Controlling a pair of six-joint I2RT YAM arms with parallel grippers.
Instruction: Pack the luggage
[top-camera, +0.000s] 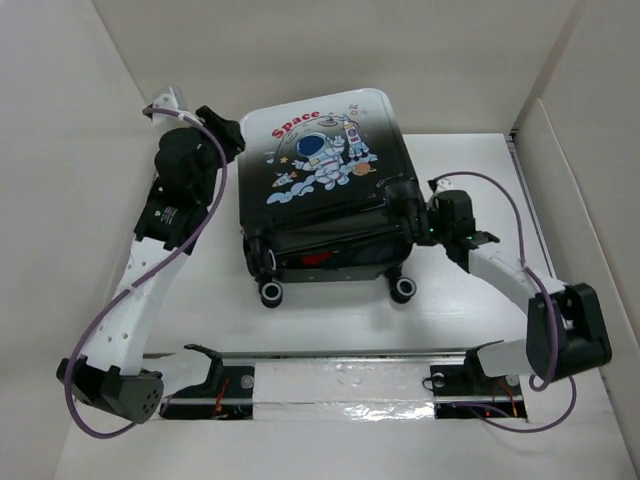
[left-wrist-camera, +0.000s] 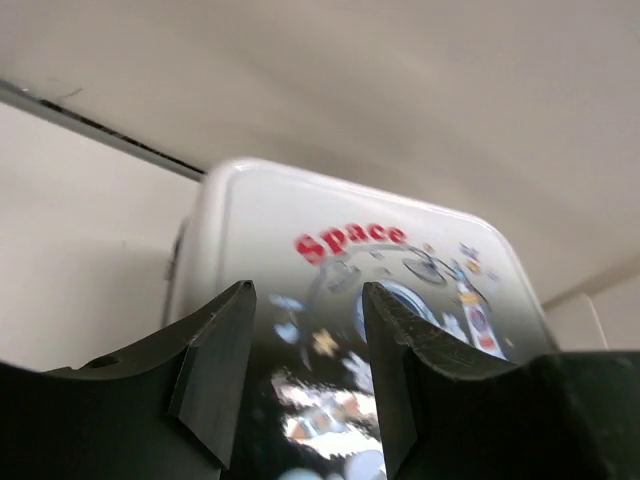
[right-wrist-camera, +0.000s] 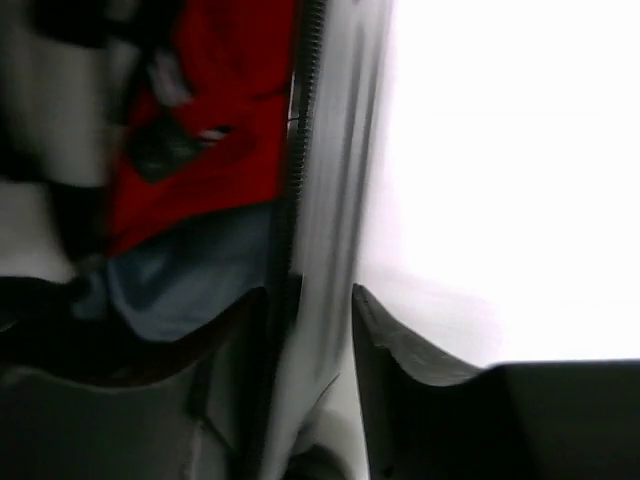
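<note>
The luggage (top-camera: 320, 170) lies flat in the middle of the table (top-camera: 330, 325), printed lid up and wheels (top-camera: 271, 293) toward the arm bases. Its lid is lifted slightly at the near edge, where something red (top-camera: 318, 258) shows in the gap. The left arm reaches far forward along the case's left side, bent at the elbow, and its left gripper (top-camera: 228, 130) sits at the far left corner with the fingers (left-wrist-camera: 215, 370) apart and nothing between them. The right arm folds inward from the right. Its right gripper (top-camera: 408, 205) is at the near right corner, clamped on the shell's zippered rim.
</note>
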